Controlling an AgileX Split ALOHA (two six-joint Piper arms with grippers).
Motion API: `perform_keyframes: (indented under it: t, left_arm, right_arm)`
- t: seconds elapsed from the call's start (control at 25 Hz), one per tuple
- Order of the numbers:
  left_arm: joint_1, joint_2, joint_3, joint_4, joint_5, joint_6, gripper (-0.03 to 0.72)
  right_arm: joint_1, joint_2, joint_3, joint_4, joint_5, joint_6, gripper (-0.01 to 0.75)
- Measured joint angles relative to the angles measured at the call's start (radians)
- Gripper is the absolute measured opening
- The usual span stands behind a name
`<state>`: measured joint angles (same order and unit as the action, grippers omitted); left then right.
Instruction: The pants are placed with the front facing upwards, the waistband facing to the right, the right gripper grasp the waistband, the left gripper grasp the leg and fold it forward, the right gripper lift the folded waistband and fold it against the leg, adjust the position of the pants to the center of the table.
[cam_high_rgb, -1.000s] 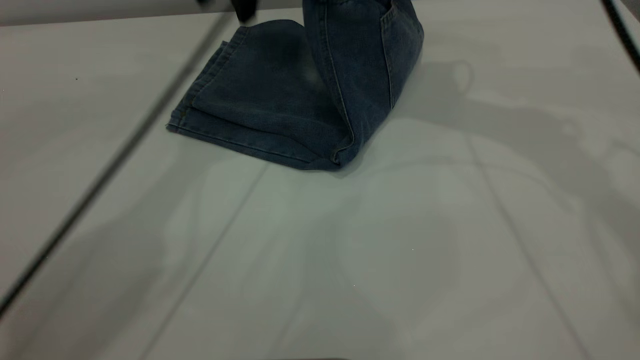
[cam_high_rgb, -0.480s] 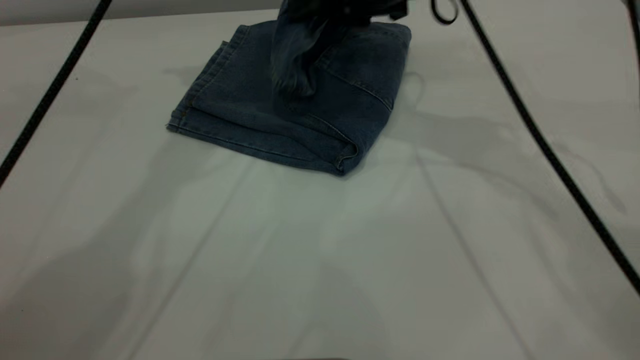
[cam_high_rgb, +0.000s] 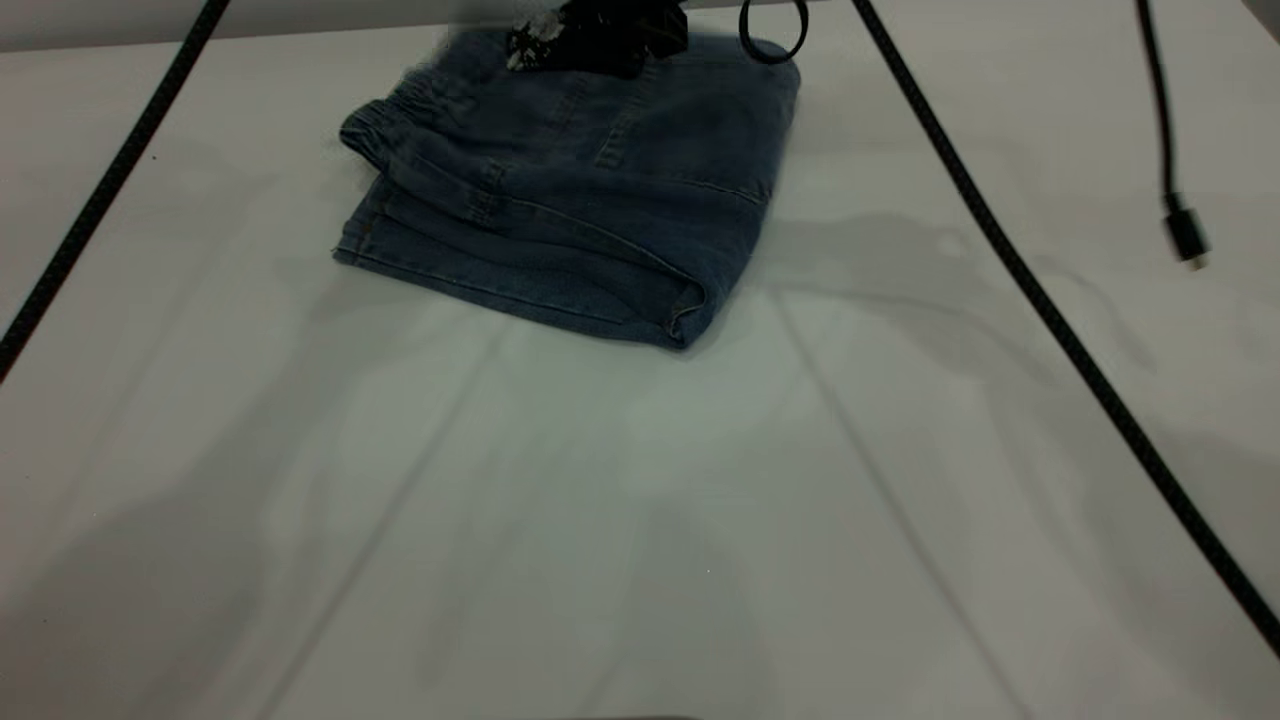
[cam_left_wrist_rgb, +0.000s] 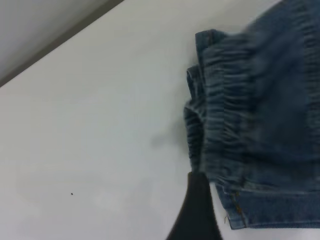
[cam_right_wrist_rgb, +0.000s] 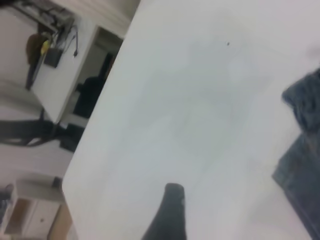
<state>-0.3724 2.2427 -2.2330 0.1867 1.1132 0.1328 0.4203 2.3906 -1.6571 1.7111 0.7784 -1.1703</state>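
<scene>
Two layers of denim, one neat bundle: the short blue denim pants (cam_high_rgb: 600, 190) lie folded on the large plain white table (cam_high_rgb: 640, 520), spreading out toward the camera from right under the black, white-flecked right gripper (cam_high_rgb: 590, 30). That gripper sits at the bundle's far edge, and it is not clamped on cloth, but whether it is wide or narrow, I cannot tell. A small black cable loop (cam_high_rgb: 772, 35) hangs just beside it.

Off to its side, toward the left arm, the gathered dark elastic waistband (cam_high_rgb: 385, 125) tops the stack, with the leg hems showing beneath. On the left wrist view, the all-black left gripper (cam_left_wrist_rgb: 199, 200) has its tip just beside the ruched waistband (cam_left_wrist_rgb: 225, 125). Contact? Can't say, and its grip can't be read either.

One thick black braided cable (cam_high_rgb: 1050, 310) slants across the table on the right gripper's side, another (cam_high_rgb: 90, 210) on the far left. A small black plug (cam_high_rgb: 1187, 238) dangles well apart from both grippers.
</scene>
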Motion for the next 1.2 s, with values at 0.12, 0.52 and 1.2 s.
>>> perform_keyframes:
  t: [0.12,0.52,1.2]
  left_arm:
    - [0.0,0.0,0.0,-0.008,0.007,0.026,0.556]
    - [-0.01,0.202,-0.001,-0.21,0.044,0.635,0.556]
    - [-0.037,0.416,-0.015,-0.194,0.011,0.699,0.556]
  right_arm:
    - [-0.041,-0.002,-0.007,-0.137,0.01,0.094,0.638]
    - [-0.221,-0.096,-0.015,-0.913,0.087,0.637,0.589]
    - [-0.234,-0.13,-0.015,-1.206,0.168,0.862,0.587]
